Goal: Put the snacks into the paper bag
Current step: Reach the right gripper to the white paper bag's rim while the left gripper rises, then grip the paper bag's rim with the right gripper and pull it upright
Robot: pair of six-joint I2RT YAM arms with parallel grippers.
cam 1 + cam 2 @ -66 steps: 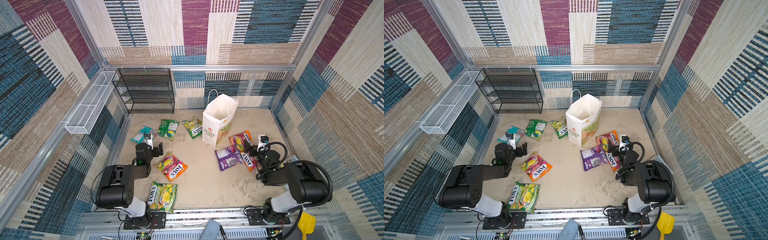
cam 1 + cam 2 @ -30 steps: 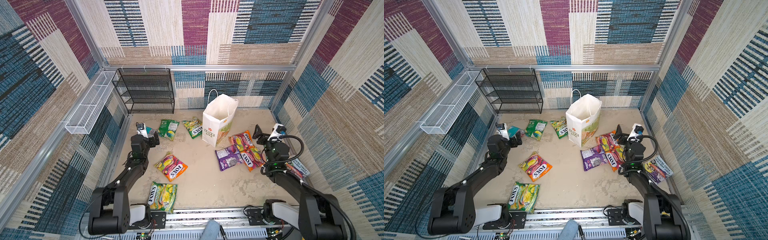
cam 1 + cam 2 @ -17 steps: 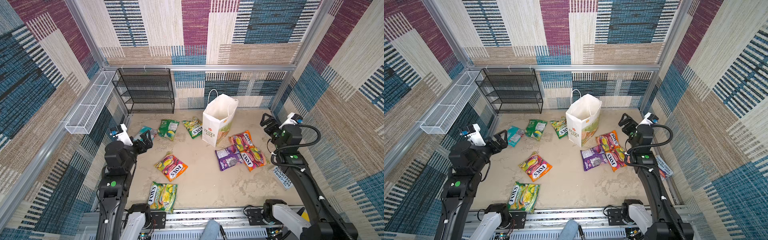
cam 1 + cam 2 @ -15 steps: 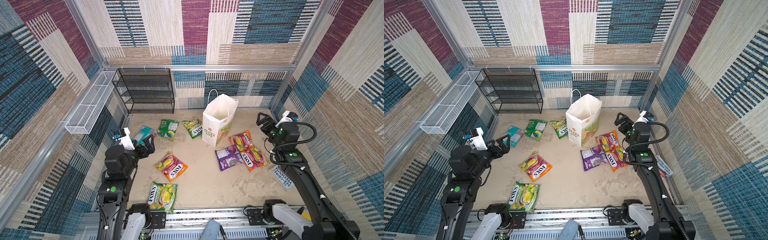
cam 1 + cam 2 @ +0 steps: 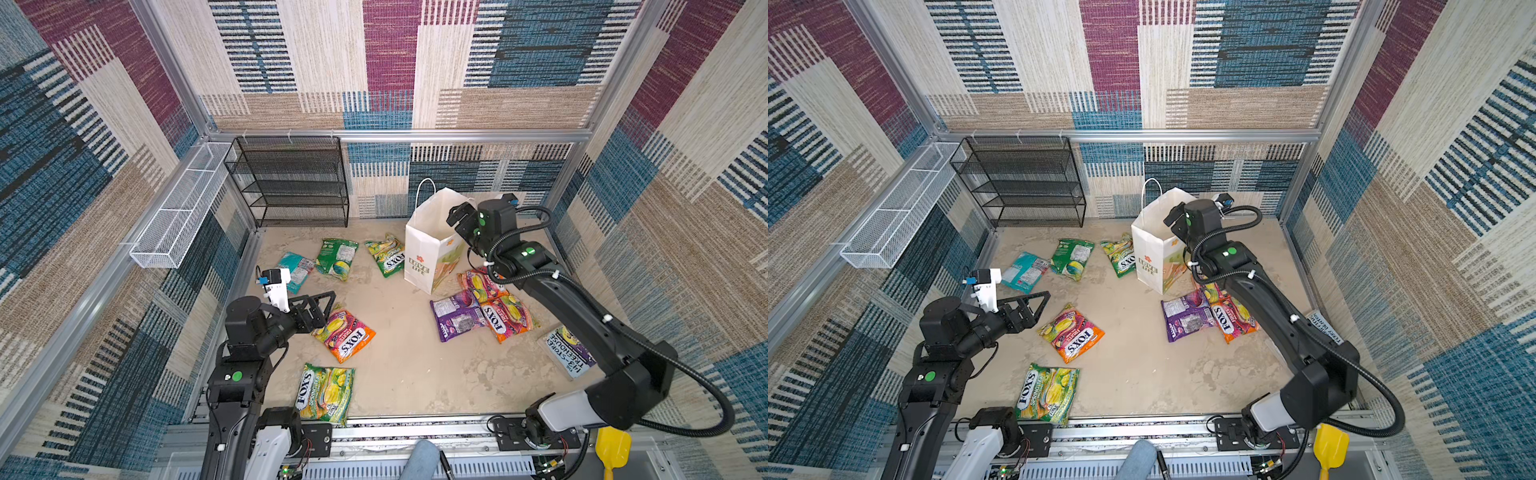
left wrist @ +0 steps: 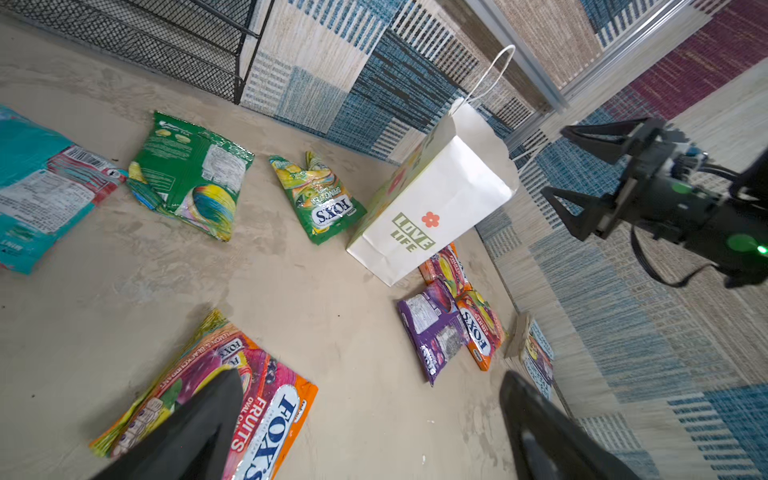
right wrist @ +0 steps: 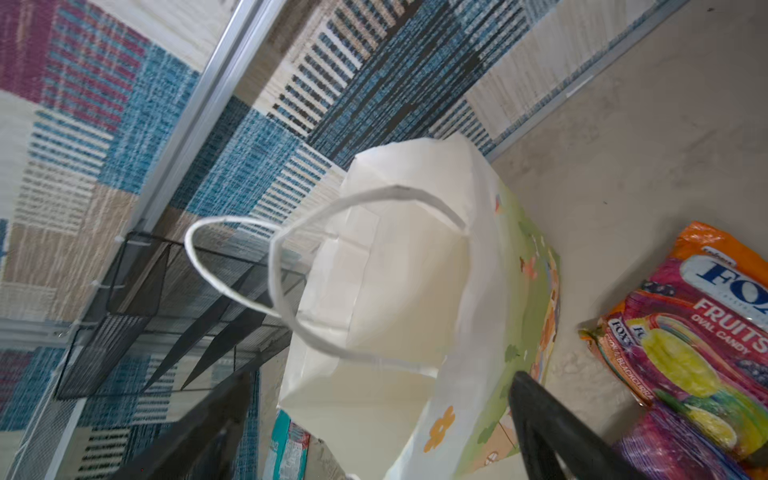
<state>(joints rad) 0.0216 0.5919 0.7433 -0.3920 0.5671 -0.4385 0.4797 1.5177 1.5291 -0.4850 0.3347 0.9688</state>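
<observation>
Beige sandy tabletop [image 5: 399, 374], patchwork fabric walls [image 5: 291, 62]. Stretched way forward, the right gripper [image 5: 460, 216] sits wide open and empty at the mouth of the tall white paper bag [image 5: 428, 249]. Raised and bent, the left gripper [image 5: 326, 309] is open too, by the edge of an orange-pink glossy candy packet [image 5: 347, 336]. The other snacks [image 5: 326, 392] lie scattered.

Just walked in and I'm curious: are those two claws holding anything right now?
Left gripper: open, holding nothing, near the orange-pink FOX'S packet.
Right gripper: open, holding nothing, by the mouth of the paper bag.
</observation>
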